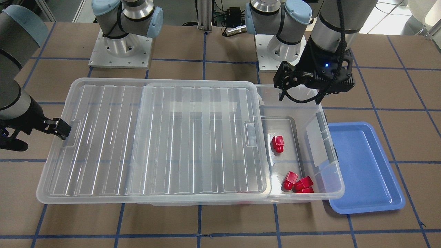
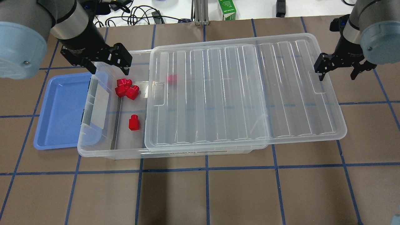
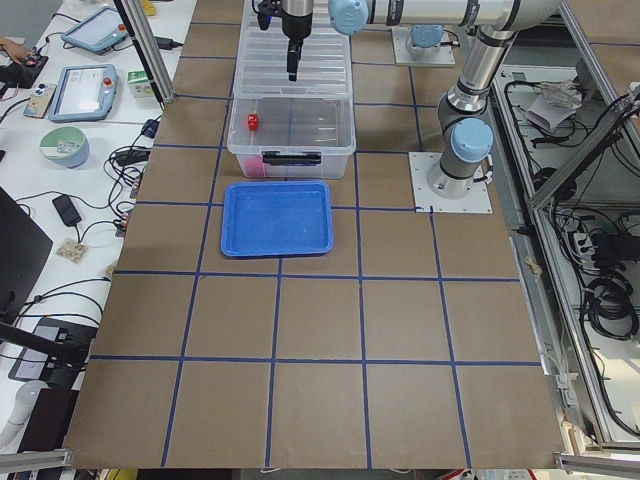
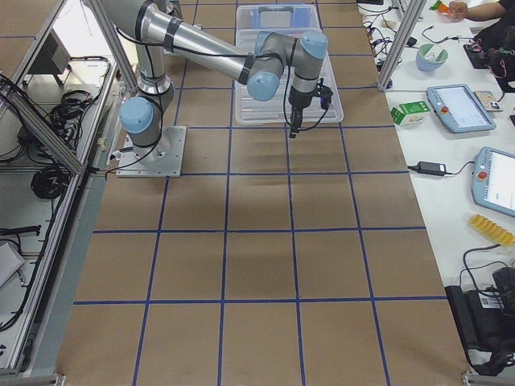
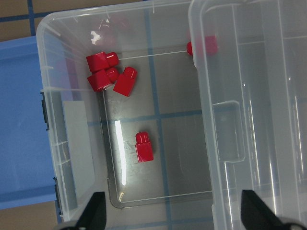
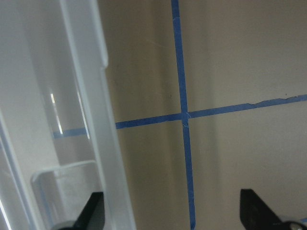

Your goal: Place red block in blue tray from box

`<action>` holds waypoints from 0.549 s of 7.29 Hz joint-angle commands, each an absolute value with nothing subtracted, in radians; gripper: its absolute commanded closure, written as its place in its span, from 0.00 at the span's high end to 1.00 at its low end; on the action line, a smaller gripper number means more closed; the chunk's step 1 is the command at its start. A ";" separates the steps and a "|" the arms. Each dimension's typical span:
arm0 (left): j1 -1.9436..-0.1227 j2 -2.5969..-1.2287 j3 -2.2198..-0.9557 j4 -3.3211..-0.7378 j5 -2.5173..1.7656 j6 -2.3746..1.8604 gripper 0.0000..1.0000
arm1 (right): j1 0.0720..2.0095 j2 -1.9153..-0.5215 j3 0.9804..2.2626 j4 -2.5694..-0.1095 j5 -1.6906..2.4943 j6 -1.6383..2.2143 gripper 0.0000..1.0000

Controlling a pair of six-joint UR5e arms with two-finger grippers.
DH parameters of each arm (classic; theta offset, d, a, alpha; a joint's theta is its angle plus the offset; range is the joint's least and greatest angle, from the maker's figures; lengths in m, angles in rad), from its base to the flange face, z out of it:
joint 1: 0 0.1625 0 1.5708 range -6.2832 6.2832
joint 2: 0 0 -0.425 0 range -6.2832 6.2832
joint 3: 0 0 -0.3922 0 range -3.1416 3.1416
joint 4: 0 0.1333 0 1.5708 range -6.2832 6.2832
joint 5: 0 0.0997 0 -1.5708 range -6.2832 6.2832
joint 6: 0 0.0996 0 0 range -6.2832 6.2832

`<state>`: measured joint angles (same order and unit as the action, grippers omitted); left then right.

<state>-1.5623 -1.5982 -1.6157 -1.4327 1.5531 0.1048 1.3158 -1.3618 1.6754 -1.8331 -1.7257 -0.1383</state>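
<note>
The box is a clear bin with its lid slid toward my right, so its left end is open. Inside lie a lone red block, a cluster of three red blocks, and one more under the lid's edge. The blue tray is empty, touching the box's left end. My left gripper is open and empty above the open end. My right gripper is open and empty at the lid's right edge.
A green carton and cables lie beyond the table's far edge. The two arm bases stand behind the box. Blue tape lines grid the brown table top.
</note>
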 commanded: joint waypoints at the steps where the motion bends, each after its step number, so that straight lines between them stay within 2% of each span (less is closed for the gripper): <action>1: -1.545 -1.653 -1.714 -1.279 1.552 0.124 1.00 | 1.331 -1.380 1.660 -1.835 -1.712 -0.135 1.00; 4: -1.513 -1.716 -1.859 -1.154 1.552 0.124 1.00 | 1.486 -1.483 1.615 -1.792 -1.575 -0.101 1.00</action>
<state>-1.5191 -1.6897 -1.8058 -1.2056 1.5517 0.1244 1.4198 -1.4410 1.6368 -1.8076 -1.6082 -0.1177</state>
